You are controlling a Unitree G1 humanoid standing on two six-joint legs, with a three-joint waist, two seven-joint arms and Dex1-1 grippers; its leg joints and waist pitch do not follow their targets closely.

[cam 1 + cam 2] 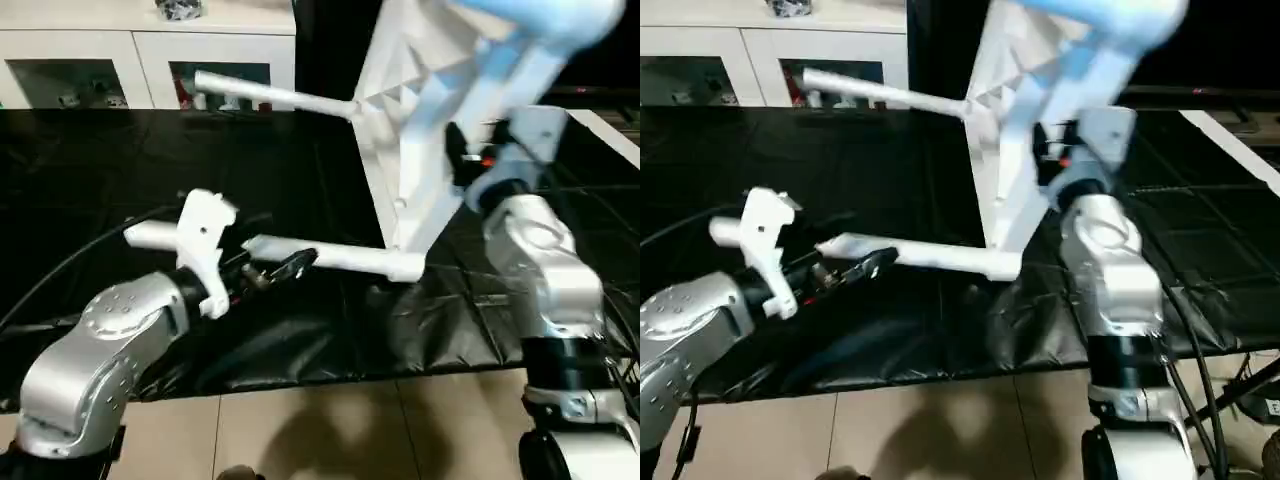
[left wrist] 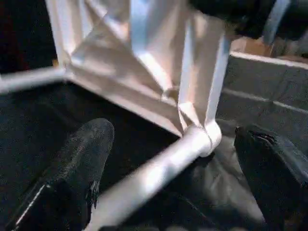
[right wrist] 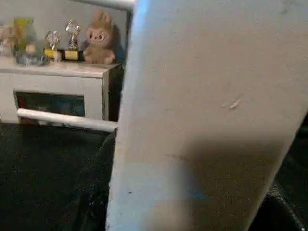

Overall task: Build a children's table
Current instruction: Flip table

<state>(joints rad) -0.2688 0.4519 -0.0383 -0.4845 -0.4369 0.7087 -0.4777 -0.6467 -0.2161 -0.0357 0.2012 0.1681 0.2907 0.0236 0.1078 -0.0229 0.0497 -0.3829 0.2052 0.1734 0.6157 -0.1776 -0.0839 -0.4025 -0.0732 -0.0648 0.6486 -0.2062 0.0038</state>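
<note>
The left pincer (image 2: 168, 168) stands with its two black fingers (image 2: 72, 178) wide apart, one on each side of a white table leg (image 1: 330, 258) and clear of it. That leg runs level just above the surface (image 1: 120, 170), which is covered in black sheeting, and plugs into a round corner socket (image 2: 204, 139) of the white plastic table top (image 1: 420, 130). The top stands on edge, tilted, its ribbed underside turned toward the left arm (image 1: 110, 340).

The right pincer (image 1: 475, 165) is clamped on the table top from the opposite side; in the right wrist view the smooth upper face of the top (image 3: 211, 110) stands directly in front of the camera. The silver right forearm (image 1: 545, 270) rises from the lower right toward it.

A second white leg (image 1: 270, 96) juts level from a higher corner of the top, pointing toward a white cabinet (image 1: 140, 55) with glass doors behind the surface. A plush toy (image 3: 100, 41) and small trophies (image 3: 72, 43) sit on top of that cabinet. A pale tiled floor (image 1: 330, 420) lies in front of the surface.
</note>
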